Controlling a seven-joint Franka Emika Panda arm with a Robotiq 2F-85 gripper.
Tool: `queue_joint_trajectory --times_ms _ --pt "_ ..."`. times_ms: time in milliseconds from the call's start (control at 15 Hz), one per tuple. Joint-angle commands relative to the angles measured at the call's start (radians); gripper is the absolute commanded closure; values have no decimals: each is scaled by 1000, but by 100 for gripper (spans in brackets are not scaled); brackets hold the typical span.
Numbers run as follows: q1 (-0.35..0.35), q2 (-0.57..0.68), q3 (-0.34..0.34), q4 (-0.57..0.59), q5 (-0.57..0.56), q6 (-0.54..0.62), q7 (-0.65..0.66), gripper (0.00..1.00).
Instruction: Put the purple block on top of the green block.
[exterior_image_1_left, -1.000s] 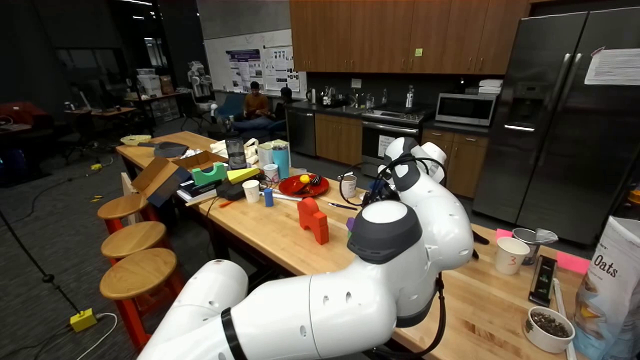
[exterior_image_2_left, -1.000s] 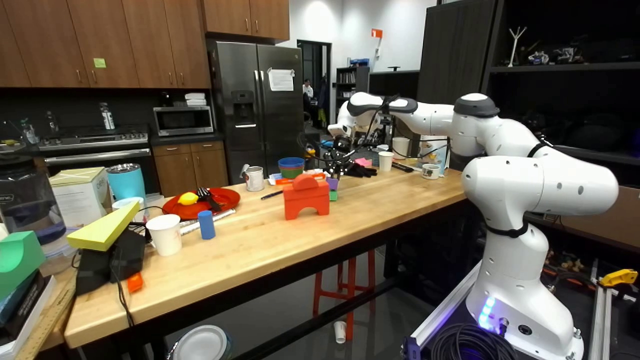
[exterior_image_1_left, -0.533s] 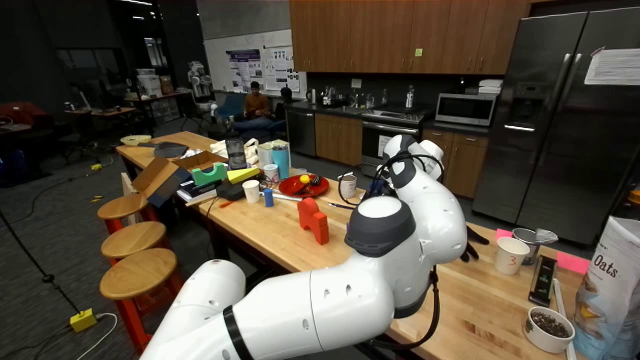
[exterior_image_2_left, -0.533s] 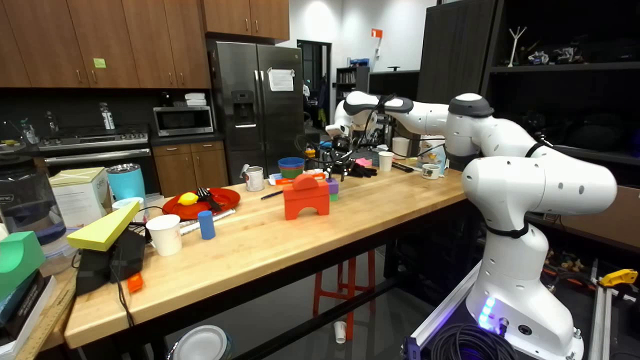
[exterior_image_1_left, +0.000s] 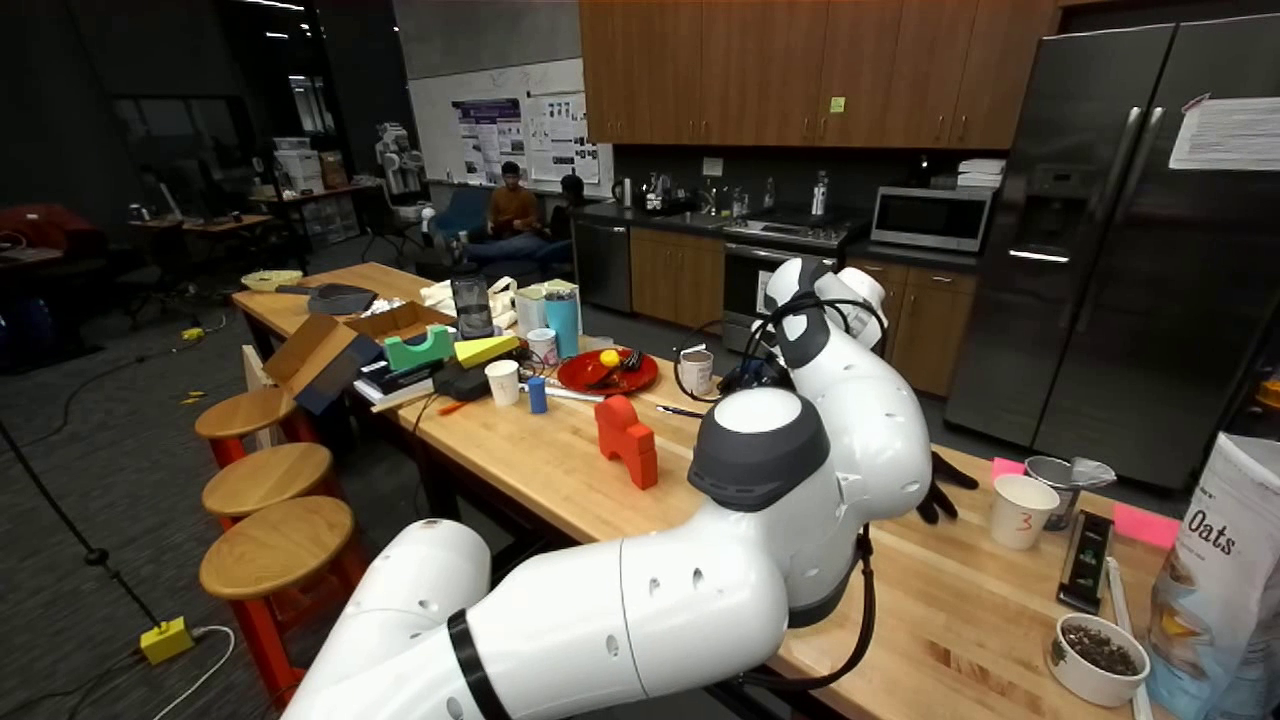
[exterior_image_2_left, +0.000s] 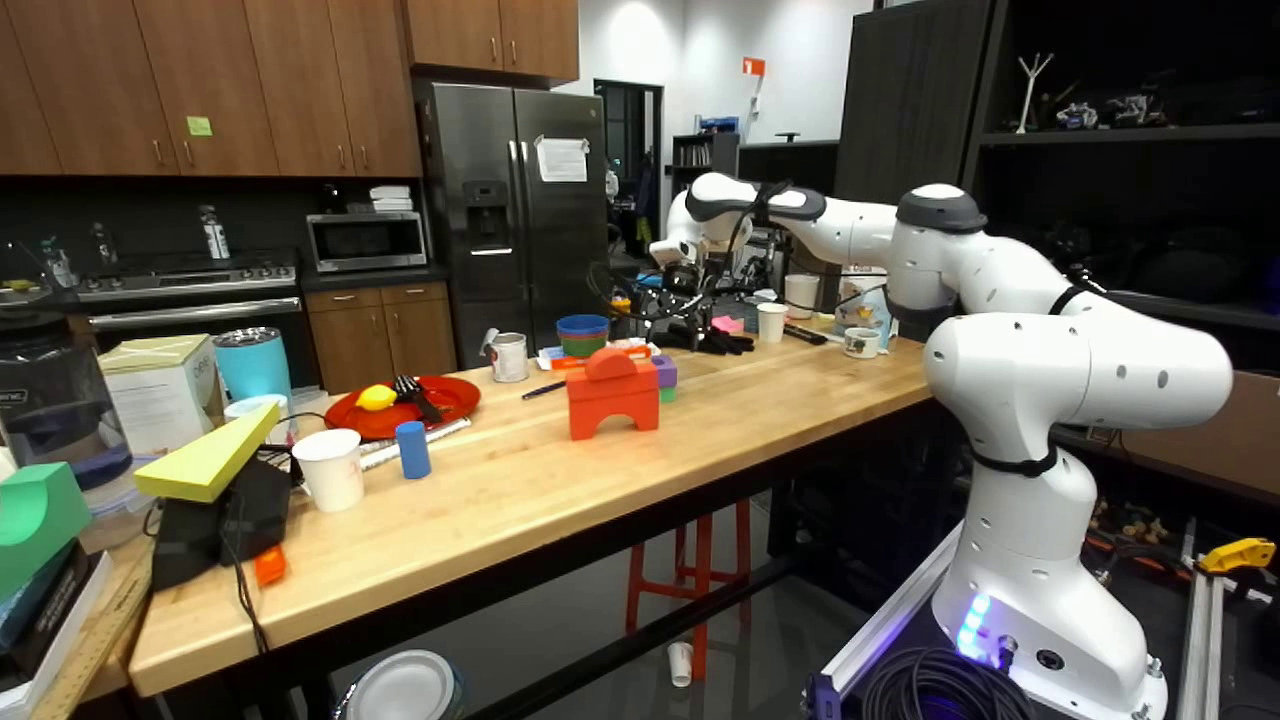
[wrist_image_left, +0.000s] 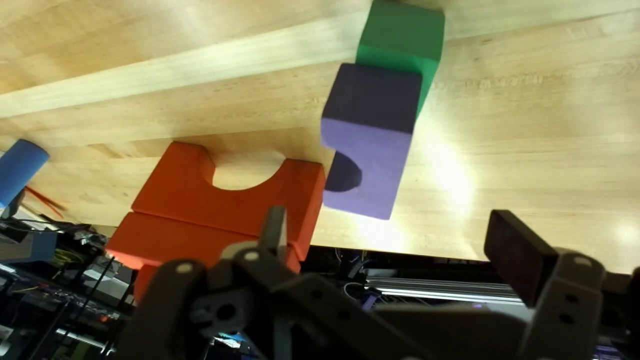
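Purple block (wrist_image_left: 375, 140): rests on green block (wrist_image_left: 402, 35); stacking looks done to me.
Gripper (wrist_image_left: 392, 237): spread, empty, apart from both.
Arm (exterior_image_2_left: 1005, 275): only retreat left, I judge.

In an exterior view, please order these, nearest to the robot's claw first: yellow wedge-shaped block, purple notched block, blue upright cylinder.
1. Purple notched block: near centre, atop the small green block.
2. Blue upright cylinder: farther left.
3. Yellow wedge-shaped block: far left, beyond the white paper cup.

On the wooden table (exterior_image_2_left: 510, 490), a blue cylinder (exterior_image_2_left: 413, 450) between a white cup (exterior_image_2_left: 330, 472) and an orange-red arched block (exterior_image_2_left: 612, 391).
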Motion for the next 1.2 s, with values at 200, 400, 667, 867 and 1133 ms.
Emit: queue_joint_trajectory --times_ms 200,400,667,867,1133 --pt "-144 88 139 -222 -28 14 43 0" --pt "-230 126 218 -352 -34 25 63 0" --pt "-351 178 328 -522 -44 34 95 0" --pt "-432 228 420 -622 -44 26 116 0" --pt "-495 326 534 -669 -36 4 111 0"
